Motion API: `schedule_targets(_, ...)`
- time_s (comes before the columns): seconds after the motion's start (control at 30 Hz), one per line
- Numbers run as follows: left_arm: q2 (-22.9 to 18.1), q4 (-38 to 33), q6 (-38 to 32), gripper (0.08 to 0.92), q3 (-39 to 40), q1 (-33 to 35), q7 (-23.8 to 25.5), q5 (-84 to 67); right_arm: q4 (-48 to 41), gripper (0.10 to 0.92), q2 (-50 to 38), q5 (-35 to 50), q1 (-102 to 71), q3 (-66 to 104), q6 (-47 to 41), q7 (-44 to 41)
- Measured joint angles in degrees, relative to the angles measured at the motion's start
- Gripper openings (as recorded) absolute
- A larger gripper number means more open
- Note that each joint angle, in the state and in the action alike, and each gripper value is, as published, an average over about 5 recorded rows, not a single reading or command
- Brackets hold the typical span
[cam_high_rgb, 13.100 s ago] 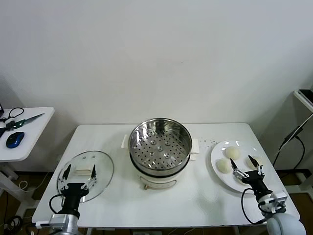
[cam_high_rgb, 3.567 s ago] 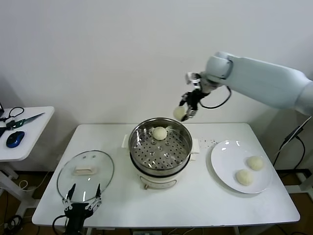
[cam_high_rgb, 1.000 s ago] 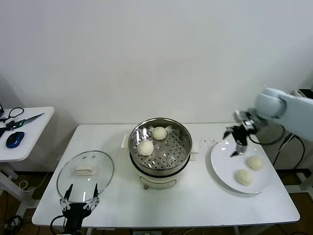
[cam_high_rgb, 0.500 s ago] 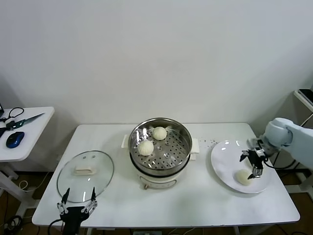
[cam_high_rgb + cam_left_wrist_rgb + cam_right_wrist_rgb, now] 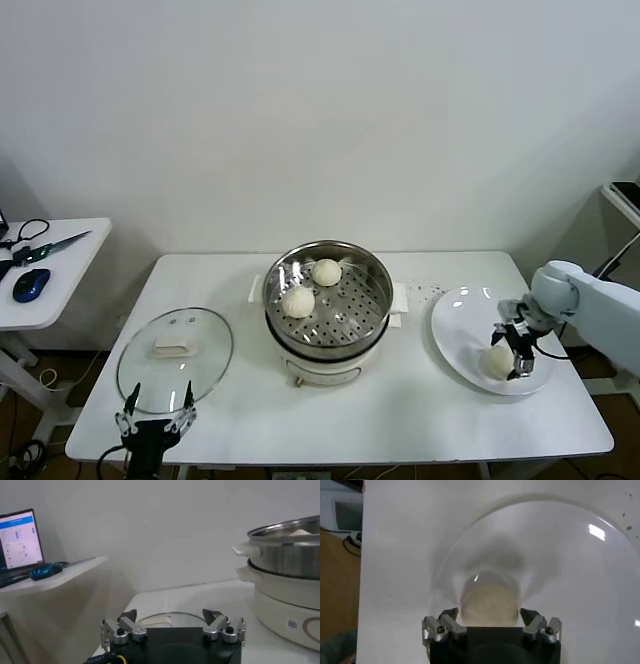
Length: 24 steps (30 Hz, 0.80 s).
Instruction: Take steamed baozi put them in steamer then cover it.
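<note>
The steamer (image 5: 327,305) stands mid-bench with two steamed baozi (image 5: 298,302) on its perforated tray, one nearer the back wall (image 5: 325,272). To the steamer's right lies a white plate (image 5: 455,340), and the right tool (image 5: 512,352) is down over it, its fingers spread wide on either side of a bun (image 5: 497,362) without closing on it. The right wrist view shows what the head view half hides: that bun (image 5: 490,605) sits between the open fingers, on the plate's shallow dish (image 5: 580,570). The fourth bun cannot be seen in any view. To the steamer's left the glass cover (image 5: 175,357) lies flat on the bench (image 5: 400,410). The left tool (image 5: 156,424) waits open at the bench's near edge, just in front of the cover; its wrist view catches the steamer's side (image 5: 287,555) and a laptop (image 5: 20,540) on a side table.
</note>
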Motion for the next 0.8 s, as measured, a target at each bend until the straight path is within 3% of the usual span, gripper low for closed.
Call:
schedule_targets(0.33, 0.04, 0.18, 0.13, 0.823, 0.20, -0.17, 0.00, 0.08, -1.51, 0.680, 0.96, -0.31, 0.16, 0.03, 0.84, -0.55)
schedule_targets(0.8, 0.28, -0.04, 0.57, 0.823, 0.93, -0.38, 0.05, 0.48, -0.31, 0.672, 5.01, 2.10, 15.20, -8.97, 9.90, -3.00)
